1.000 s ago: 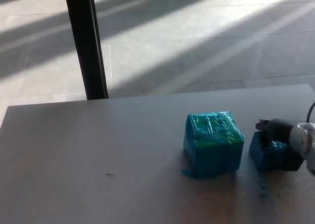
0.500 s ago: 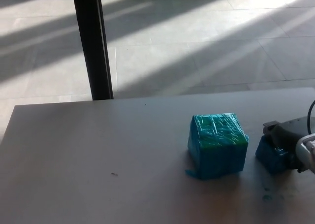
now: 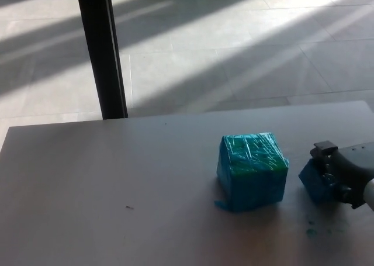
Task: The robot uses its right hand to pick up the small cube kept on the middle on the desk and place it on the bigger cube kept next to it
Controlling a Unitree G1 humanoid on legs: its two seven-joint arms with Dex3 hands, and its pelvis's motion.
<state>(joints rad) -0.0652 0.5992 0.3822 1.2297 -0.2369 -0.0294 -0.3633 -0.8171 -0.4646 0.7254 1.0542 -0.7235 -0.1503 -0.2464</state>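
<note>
The bigger cube (image 3: 252,170), wrapped in blue-green film, stands on the grey desk (image 3: 117,184) right of centre. To its right is the small blue cube (image 3: 313,182), mostly covered by my right hand (image 3: 345,171), whose black fingers are wrapped around it. Only the cube's left face shows. The cube seems tilted and slightly raised off the desk. A narrow gap separates it from the bigger cube. My left hand does not show.
A black vertical post (image 3: 102,49) rises behind the desk's far edge at the left. Beyond lies a sunlit tiled floor (image 3: 234,44). Small blue scraps (image 3: 311,231) lie on the desk near the right front.
My right hand has closed further over the small cube and tilted it, lifting it a little. The camera wobbled slightly; the bigger cube has not moved.
</note>
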